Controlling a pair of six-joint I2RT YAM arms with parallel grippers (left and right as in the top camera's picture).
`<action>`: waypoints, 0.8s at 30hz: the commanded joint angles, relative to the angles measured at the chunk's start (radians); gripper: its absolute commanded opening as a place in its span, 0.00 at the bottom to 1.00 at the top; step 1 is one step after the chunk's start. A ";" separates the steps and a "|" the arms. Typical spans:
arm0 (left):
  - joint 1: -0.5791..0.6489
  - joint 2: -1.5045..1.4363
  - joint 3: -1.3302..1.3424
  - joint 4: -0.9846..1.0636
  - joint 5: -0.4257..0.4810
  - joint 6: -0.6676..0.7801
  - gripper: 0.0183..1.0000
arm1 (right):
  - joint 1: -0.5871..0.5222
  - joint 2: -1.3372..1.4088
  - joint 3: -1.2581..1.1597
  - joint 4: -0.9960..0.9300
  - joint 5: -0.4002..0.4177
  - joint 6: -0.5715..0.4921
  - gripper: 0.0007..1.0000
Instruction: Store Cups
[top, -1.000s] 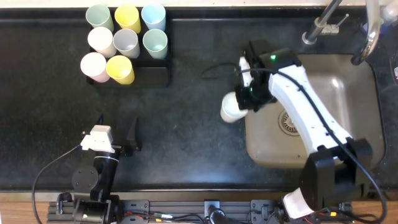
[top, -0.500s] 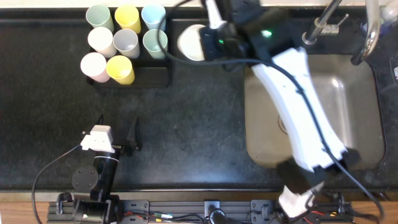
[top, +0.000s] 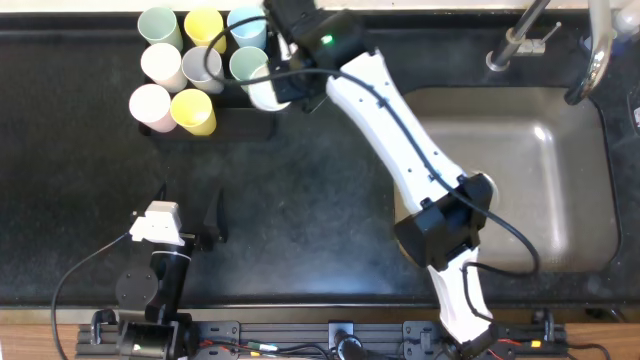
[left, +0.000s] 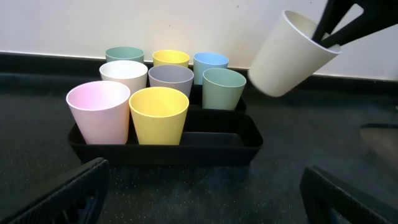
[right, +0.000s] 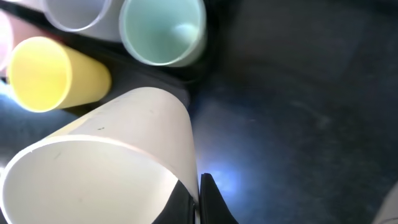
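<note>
A cream cup (top: 266, 93) hangs tilted above the right end of the black tray (top: 262, 128), with my right gripper (top: 287, 80) shut on its rim. In the right wrist view the cream cup (right: 124, 155) lies close to the camera, one finger of the right gripper (right: 196, 200) inside its wall and one outside. Below it stand a mint cup (right: 163, 28) and a yellow cup (right: 53, 71). The left wrist view has the cream cup (left: 292, 53) in the air beside the tray (left: 165, 152), which holds several pastel cups. My left gripper (top: 190, 207) rests open at the lower left.
The tray's front right slot (left: 217, 132) has no cup in it. A steel sink (top: 500, 180) with a faucet (top: 520, 35) lies to the right. A back wall runs behind the tray. Dark countertop spreads between the tray and the left arm.
The right arm has swung from the sink's edge up and left across the counter, carrying the cream cup to above the tray's right end. The left arm has kept still.
</note>
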 joint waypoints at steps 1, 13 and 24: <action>0.009 -0.004 -0.001 -0.003 0.006 0.015 1.00 | 0.041 0.030 0.037 0.016 -0.010 0.047 0.04; 0.009 -0.004 -0.001 -0.003 0.006 0.015 1.00 | 0.060 0.101 0.037 0.021 -0.010 0.071 0.04; 0.009 -0.004 -0.001 -0.003 0.006 0.015 1.00 | 0.069 0.158 0.036 0.029 -0.006 0.071 0.04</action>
